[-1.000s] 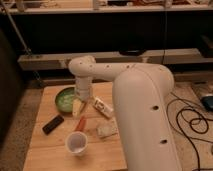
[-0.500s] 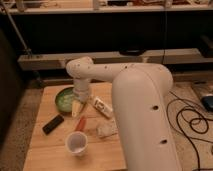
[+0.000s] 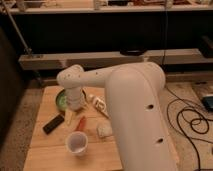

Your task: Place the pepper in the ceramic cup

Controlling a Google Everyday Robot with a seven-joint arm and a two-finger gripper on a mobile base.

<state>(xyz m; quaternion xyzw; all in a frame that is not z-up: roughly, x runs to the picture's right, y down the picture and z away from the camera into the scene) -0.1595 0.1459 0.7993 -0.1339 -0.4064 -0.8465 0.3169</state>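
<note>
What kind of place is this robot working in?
Probably a lab or workshop: long shelves along the back wall, loose cables on the floor, and the gripper hanging above a wooden table near the pepper.

Big white arm point(image 3: 135, 115) fills the right side and reaches left over the wooden table point(image 3: 45, 150). The gripper point(image 3: 74, 106) hangs pointing down, jaws wide, right beside the green bowl point(image 3: 60, 99). The pepper point(image 3: 80, 123) lies on the table, nothing holding it. The cup point(image 3: 77, 144) stands upright close by, nearer the camera. There's also a black bar point(image 3: 53, 123), a white bottle point(image 3: 99, 105) and a white lump point(image 3: 105, 131).
</note>
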